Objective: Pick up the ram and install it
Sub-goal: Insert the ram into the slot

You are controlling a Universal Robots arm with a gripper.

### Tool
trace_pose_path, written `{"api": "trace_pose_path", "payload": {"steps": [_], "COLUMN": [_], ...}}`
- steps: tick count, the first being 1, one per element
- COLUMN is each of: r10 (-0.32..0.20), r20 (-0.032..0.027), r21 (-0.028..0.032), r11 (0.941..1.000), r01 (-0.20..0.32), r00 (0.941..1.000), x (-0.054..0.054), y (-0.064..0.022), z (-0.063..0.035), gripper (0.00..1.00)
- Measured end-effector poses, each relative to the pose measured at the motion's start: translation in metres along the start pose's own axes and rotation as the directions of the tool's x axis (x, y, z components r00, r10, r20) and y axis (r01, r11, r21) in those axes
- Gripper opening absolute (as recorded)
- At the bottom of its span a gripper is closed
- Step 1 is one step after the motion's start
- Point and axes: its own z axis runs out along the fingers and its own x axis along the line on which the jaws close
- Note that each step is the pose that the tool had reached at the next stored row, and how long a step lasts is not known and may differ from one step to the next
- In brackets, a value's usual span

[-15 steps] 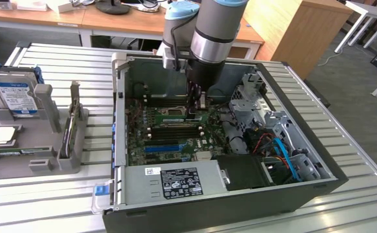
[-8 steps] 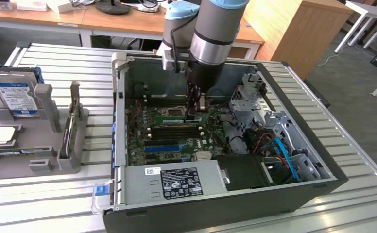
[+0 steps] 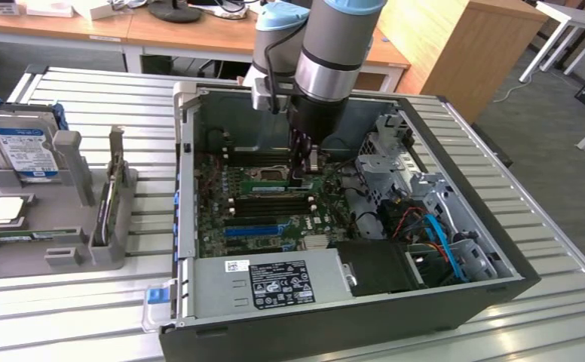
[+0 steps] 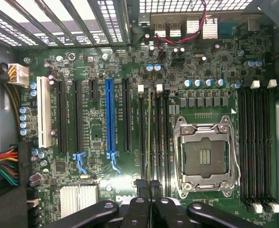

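**A:** Which step is this?

**B:** The install half, I judge. The arm reaches down into the open computer case (image 3: 185, 188) on the slatted tabletop (image 3: 61, 317). The pincer (image 4: 150, 192) is pressed together on the ram (image 4: 150, 135), which runs edge-on out from between the tips.

**A:** Where is the stick over the board?

**B:** It sits at the bank of black memory slots (image 4: 141, 137), near the empty processor socket (image 4: 206, 159), and lies parallel to the slots. In the exterior view it looks low, close to the board. I cannot tell whether its lower edge already sits in a slot.

**A:** So the pickup is done?

**B:** It looks so. The stick is in the grip, well apart from the grey parts holder (image 3: 69, 154) on the exterior view's left.

**A:** What does seating it call for?

**B:** By my reckoning, the edge should be square over one slot, with the white end latches (image 4: 140, 88) ready to take it. Then it needs a straight push with no tilt. A skewed press could strain the thin board or land it between two slots.
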Motion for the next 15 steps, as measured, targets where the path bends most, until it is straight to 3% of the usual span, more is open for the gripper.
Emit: {"api": "trace_pose_path", "payload": {"steps": [15], "r10": [-0.013], "r20": [-0.0004], "r21": [0.0004], "r11": [0.9999], "r01": [0.013], "r00": [0.9999], "x": [0.0], "y": [0.0001], "z": [0.0033], "gripper": [0.12]}}
